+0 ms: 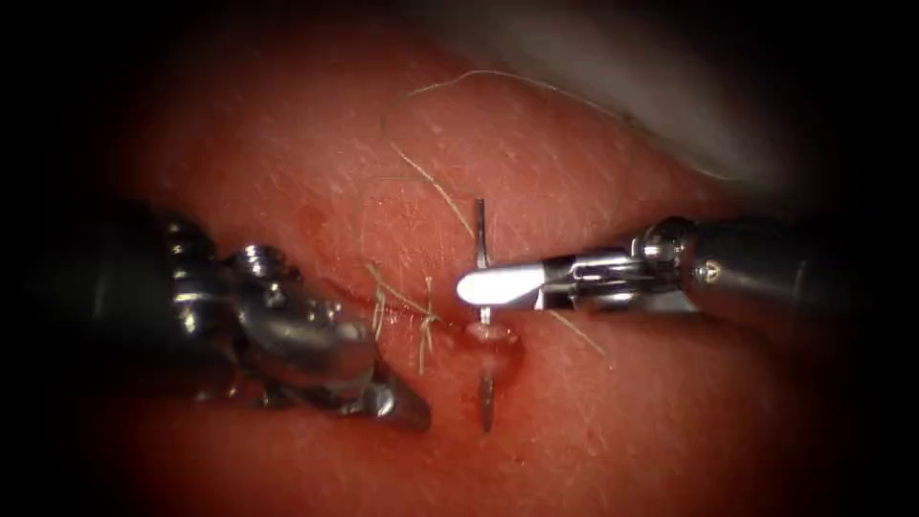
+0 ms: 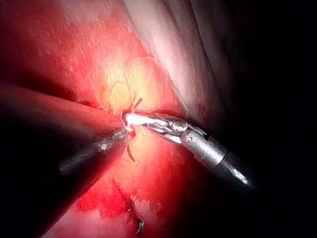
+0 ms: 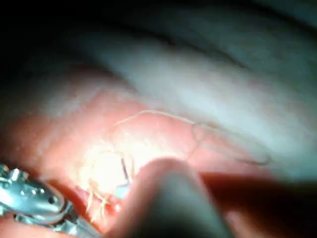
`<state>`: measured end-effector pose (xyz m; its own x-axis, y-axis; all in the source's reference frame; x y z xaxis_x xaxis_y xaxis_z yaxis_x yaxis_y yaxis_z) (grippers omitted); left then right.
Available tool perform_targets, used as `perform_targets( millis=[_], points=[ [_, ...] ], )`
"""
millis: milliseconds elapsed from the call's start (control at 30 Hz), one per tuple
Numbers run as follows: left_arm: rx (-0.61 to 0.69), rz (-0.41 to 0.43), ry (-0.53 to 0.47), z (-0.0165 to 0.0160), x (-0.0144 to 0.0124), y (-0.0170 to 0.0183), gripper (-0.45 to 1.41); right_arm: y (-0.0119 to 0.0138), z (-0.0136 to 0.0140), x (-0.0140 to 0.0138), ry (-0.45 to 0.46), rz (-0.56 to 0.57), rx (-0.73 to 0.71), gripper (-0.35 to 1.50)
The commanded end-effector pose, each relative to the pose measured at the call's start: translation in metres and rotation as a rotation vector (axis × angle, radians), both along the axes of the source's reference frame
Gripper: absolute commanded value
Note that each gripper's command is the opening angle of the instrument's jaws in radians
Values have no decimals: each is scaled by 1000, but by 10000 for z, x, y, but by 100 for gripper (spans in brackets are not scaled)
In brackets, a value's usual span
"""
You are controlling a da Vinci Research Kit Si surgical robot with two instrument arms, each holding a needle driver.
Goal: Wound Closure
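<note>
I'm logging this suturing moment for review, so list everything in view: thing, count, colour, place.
tissue: one, red, across the field.
cut: one, dark line, running left from the needle.
needle: one, grey, curved; passes through the tissue, both ends showing.
thread: one long pale strand, looping over the tissue above the needle.
cut ends of thread: several, pale, just left of the needle.
left tool: one, metal, resting left of the needle.
right tool: one, metal, shut on the needle's upper part.

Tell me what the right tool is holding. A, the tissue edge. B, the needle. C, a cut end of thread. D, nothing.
B: in the endoscope view the right tool is shut on the needle partway along its curve, the needle passing through the tissue below.
</note>
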<state>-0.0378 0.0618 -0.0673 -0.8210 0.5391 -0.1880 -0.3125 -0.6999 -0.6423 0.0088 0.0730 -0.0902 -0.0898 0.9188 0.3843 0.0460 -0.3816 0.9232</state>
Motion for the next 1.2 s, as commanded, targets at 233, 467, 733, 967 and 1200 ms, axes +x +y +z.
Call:
perform_targets(
  millis=[233, 467, 733, 967, 1200],
  points=[
    [-195, 108, -153, 4, -7, -4, -3, -7, 1, 10, 31, 9, 23, 0],
    [-488, 232, -408, 2, -6, -3, 34, 4, 4, 10, 62, 49, -65, 130],
    [-539, 196, -424, 3, -14, -1, 49, 11, 1, 8, 50, 53, -118, 138],
    [-548, 173, -427, 2, -33, -3, 52, 12, -1, 1, 49, 49, -139, 133],
    [-555, 184, -438, 4, -31, -15, -27, 16, -7, -7, 47, 48, -156, 133]
  ],
)
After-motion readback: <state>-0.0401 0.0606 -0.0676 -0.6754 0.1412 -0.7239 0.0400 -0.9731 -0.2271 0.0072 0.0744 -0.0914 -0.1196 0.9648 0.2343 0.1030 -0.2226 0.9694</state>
